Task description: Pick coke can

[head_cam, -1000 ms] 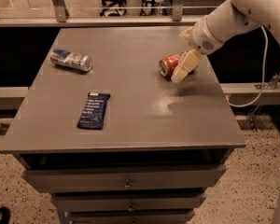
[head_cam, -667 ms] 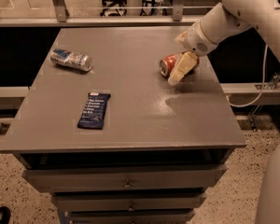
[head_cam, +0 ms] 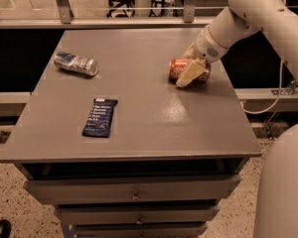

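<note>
Red-orange coke can (head_cam: 176,68) is lying on its side at the far right of the grey table (head_cam: 139,133), silver top pointing left. Gripper (head_cam: 189,71) is sitting right on the can, coming down from the white arm (head_cam: 248,11) that is reaching in from the far right. A cream-coloured part of the gripper is crossing the near face of the can and covering its middle; only the left end and a bit of the right end are showing. Whether it is squeezing the can or only placed around it, I cannot tell. The can is looking like it is resting on the table, not lifted.

Silver-and-blue can (head_cam: 75,63) is lying on its side at the far left, well apart. Dark blue snack bar wrapper (head_cam: 100,116) is lying flat at the near left, also well apart. Drawers (head_cam: 134,188) are showing below the table's near edge.

Step, as a judgement: the reach is done and the grasp is in hand, with no lift yet. Next move is calling for a firm close across the can's round body, then a straight lift. The risk is the can rolling or slipping out, since it is on its side.
</note>
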Tool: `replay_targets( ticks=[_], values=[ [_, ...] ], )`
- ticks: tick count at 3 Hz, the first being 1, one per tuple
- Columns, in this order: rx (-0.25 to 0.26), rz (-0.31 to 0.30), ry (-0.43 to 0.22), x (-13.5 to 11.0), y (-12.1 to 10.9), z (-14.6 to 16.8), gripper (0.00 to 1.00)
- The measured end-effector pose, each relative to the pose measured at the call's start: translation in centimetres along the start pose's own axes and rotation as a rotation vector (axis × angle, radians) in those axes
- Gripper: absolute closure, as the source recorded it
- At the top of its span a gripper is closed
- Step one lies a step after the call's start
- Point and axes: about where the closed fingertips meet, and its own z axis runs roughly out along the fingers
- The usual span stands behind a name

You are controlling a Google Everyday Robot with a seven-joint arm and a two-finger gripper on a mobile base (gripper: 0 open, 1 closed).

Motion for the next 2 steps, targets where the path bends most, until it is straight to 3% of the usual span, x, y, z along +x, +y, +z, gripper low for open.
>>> replay_targets(
  ticks=[2],
  values=[
    [0.008,-0.033,-0.02,-1.7,0.5,-3.5,0.84]
  ],
)
